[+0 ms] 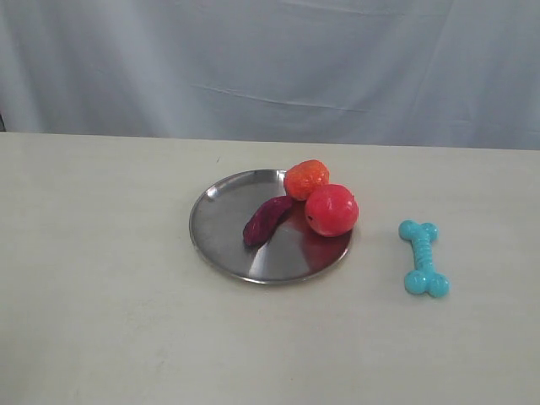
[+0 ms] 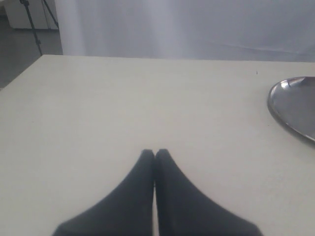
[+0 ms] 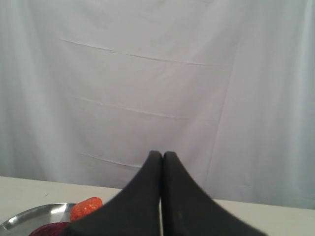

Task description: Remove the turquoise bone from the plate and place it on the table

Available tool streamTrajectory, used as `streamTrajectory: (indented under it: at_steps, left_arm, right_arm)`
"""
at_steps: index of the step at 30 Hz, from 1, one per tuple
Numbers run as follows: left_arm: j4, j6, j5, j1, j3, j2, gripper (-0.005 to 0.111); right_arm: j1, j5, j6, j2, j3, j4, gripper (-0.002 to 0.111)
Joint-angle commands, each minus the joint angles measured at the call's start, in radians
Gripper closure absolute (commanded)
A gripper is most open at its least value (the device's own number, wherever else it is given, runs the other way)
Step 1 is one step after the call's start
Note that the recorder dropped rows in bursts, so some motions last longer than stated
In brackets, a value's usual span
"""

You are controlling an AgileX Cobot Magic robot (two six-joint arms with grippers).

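Note:
The turquoise bone (image 1: 423,257) lies flat on the pale table (image 1: 101,295), a short way right of the silver plate (image 1: 221,221) and apart from it. Neither arm shows in the exterior view. In the left wrist view my left gripper (image 2: 154,153) is shut with nothing in it, over bare table, and the plate's rim (image 2: 290,105) shows off to one side. In the right wrist view my right gripper (image 3: 162,155) is also shut and empty, raised and facing the curtain, with the plate's edge (image 3: 34,216) low in view. The bone is hidden in both wrist views.
On the plate lie a dark purple oblong toy (image 1: 266,221), a red apple-like toy (image 1: 331,209) and an orange-red strawberry-like toy (image 1: 305,178). A pale curtain (image 1: 270,67) hangs behind the table's far edge. A tripod (image 2: 34,24) stands beyond the table's corner.

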Motion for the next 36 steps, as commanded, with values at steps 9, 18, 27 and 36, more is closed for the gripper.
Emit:
streamTrajectory:
  at_steps: [9, 18, 27, 36]
  left_arm:
    - [-0.001, -0.004, -0.005, -0.008, 0.003, -0.001, 0.107]
    - [-0.001, -0.004, -0.005, -0.008, 0.003, -0.001, 0.107]
    - [-0.001, -0.004, -0.005, -0.008, 0.003, -0.001, 0.107]
    - [-0.001, -0.004, -0.005, -0.008, 0.003, -0.001, 0.107]
  right_arm:
    - [-0.067, -0.034, -0.176, -0.057, 0.128, 0.173, 0.109]
    - [-0.081, -0.100, -0.148, -0.057, 0.271, 0.200, 0.109]
    - [-0.081, -0.165, -0.123, -0.057, 0.401, 0.237, 0.109]
    - [-0.081, -0.165, -0.123, -0.057, 0.403, 0.230, 0.109]
